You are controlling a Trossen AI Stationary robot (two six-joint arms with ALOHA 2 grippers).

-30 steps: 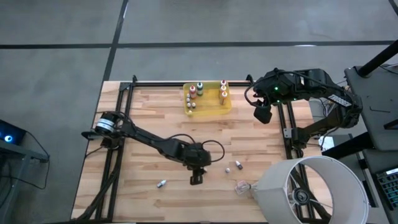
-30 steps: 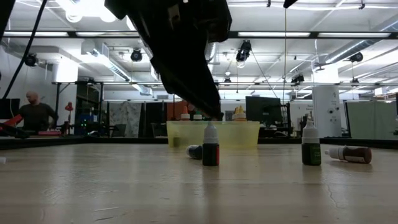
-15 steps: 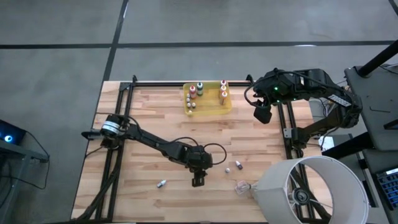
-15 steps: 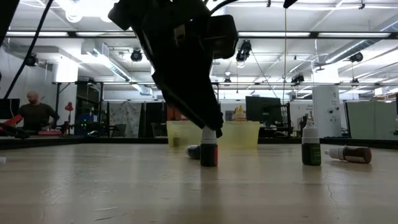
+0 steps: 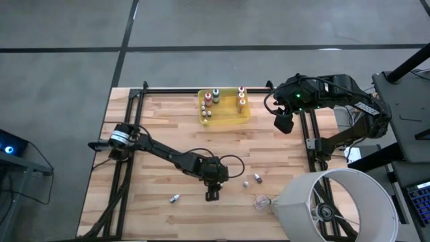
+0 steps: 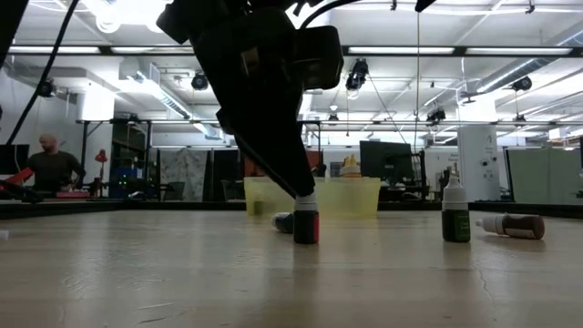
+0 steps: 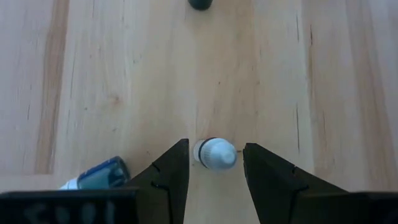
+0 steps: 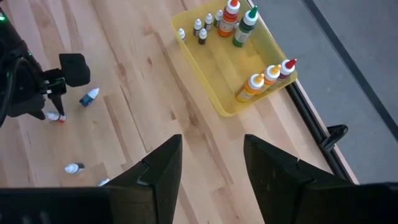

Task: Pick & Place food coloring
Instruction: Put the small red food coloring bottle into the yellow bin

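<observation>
A small food coloring bottle (image 6: pixel 306 224) with a white cap and a red band stands upright on its base on the wooden table. My left gripper (image 7: pixel 215 155) is open and has come down from above over it. One finger stands on each side of the white cap (image 7: pixel 217 153), with a narrow gap on both sides. In the high view the gripper (image 5: pixel 212 195) hides this bottle. My right gripper (image 5: pixel 285 124) waits open high over the table's far right, with nothing between its fingers. Several more bottles stand in the yellow tray (image 5: pixel 232 119) at the far edge.
Loose bottles lie or stand nearby: a blue one (image 7: pixel 99 174) just beside the left fingers, one toward the near left (image 5: pixel 175 198), two to the right (image 5: pixel 251 180). A clear plastic scrap (image 5: pixel 261 202) and a big white cylinder (image 5: pixel 336 205) sit at the near right.
My left gripper has sunk from just above the upright bottle's cap until its fingers stand around the cap. The gap between the fingers has stayed the same. The bottle still stands upright.
</observation>
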